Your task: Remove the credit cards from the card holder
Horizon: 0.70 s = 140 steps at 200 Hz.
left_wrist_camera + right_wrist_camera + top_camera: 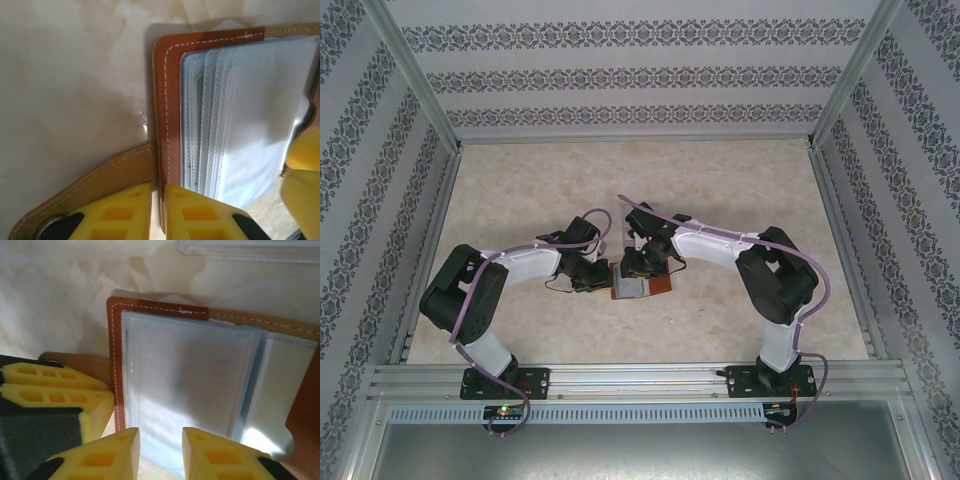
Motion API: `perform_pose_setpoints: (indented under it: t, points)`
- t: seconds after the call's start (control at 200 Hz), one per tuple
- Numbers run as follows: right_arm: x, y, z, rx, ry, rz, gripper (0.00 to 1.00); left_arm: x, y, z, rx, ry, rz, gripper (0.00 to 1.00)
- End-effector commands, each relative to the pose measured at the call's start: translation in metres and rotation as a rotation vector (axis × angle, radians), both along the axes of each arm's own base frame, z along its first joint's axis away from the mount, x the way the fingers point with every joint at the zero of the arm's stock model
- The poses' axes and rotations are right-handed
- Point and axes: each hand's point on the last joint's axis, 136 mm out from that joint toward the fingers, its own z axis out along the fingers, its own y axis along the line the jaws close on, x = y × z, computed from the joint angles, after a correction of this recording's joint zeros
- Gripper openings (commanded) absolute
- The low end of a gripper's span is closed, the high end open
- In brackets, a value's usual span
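Patterned grey-and-white wallpaper (pixel 620 70) lines the walls around a beige marbled table (pixel 720 190). At the middle of it, between the two arms, a small reddish-brown leather folding card holder (pixel 642 285) lies opened flat. Its stack of pale grey-blue clear plastic sleeves (pixel 240 125) faces up, framed by a leather border with white stitching.

The left tool (pixel 157 195) sits at the holder's left edge. Its yellow fingers are drawn nearly together, with the leather border pinched between them where the tan strap tab (pixel 100 182) branches off. The strap runs out flat over the table and ends in a dark round snap (pixel 47 227).

The right tool (pixel 161 437) hovers over the near edge of the sleeves. Its two yellow fingers stand clearly apart, the top sleeve showing in the gap between them, and nothing is clamped.

Both tools are close beside each other over the holder. A clear plastic piece (pixel 250 250) rests on the table just beyond the holder's far edge.
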Motion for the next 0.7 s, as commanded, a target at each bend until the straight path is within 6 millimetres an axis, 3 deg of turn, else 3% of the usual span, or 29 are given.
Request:
perform_pose_setpoints:
  t: [0.0, 0.345, 0.694]
  points:
    - [-0.007, -0.004, -0.012, -0.052, 0.022, 0.001, 0.30, 0.002, 0.000, -0.002, -0.018, -0.012, -0.008, 0.14]
    - [-0.009, -0.018, -0.019, -0.159, 0.010, 0.012, 0.46, 0.001, 0.001, -0.003, -0.018, -0.013, -0.004, 0.14]
    - [-0.008, -0.028, -0.014, -0.239, -0.022, 0.022, 0.60, 0.000, 0.003, -0.004, -0.016, -0.008, -0.003, 0.14]
